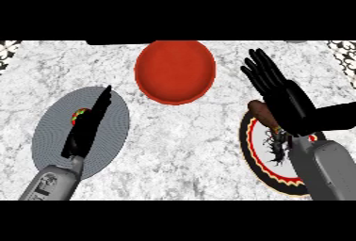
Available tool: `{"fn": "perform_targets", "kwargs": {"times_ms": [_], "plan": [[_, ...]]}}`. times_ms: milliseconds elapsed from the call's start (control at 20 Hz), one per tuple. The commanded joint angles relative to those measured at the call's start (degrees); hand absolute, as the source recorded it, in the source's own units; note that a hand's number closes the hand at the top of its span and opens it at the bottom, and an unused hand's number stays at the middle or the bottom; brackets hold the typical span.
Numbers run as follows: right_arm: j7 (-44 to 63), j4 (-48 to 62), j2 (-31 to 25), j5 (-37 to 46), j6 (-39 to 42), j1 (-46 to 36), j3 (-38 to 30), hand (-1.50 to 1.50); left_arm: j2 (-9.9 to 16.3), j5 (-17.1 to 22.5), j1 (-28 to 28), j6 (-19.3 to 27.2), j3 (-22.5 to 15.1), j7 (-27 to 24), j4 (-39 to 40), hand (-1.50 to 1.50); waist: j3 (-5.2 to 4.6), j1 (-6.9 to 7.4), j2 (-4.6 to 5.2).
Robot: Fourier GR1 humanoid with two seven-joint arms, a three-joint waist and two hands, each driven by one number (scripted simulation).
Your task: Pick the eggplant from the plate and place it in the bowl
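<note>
Right hand [278, 92] — fingers straight, above eggplant [262, 112]

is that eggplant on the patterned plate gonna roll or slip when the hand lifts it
The eggplant looks elongated and rounded, so it could roll sideways on the flat plate. Its dark skin looks smooth, so perhaps slippery. It lies at the rim, largely hidden under the right hand, so it might slide off if nudged.
</note>
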Motion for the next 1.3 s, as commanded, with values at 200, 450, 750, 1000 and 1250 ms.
{"fn": "perform_targets", "kwargs": {"times_ms": [200,450,750,1000,1250], "plan": [[6.11,-3.07,-3.17,-0.22,16.51,5.29,14.34,-1.50,2.61,4.17,-3.28,2.64,11.94,-8.00,-4.72,0.00,-0.14,3.57,-2.03],[-4.81,-9.59,-12.05,26.69,1.64,8.23,11.85,-1.50,4.54,9.75,-1.81,0.96,18.84,-9.38,-4.23,0.00,-0.07,0.17,-2.69],[-13.76,-22.65,-22.06,36.79,1.03,23.87,13.99,-1.50,4.77,12.44,2.20,-2.94,21.64,-13.60,-3.90,0.00,-0.05,0.65,-2.11],[-2.54,-34.08,-31.18,41.47,2.19,23.91,8.14,-1.50,3.63,11.20,1.67,-2.40,20.89,-14.16,-3.08,0.00,-0.13,0.25,-2.19],[10.02,-40.52,-40.86,39.22,11.39,23.45,2.57,-1.50,4.74,12.39,2.36,-3.92,22.13,-13.33,-4.42,0.00,-0.21,0.65,-2.27]]}}
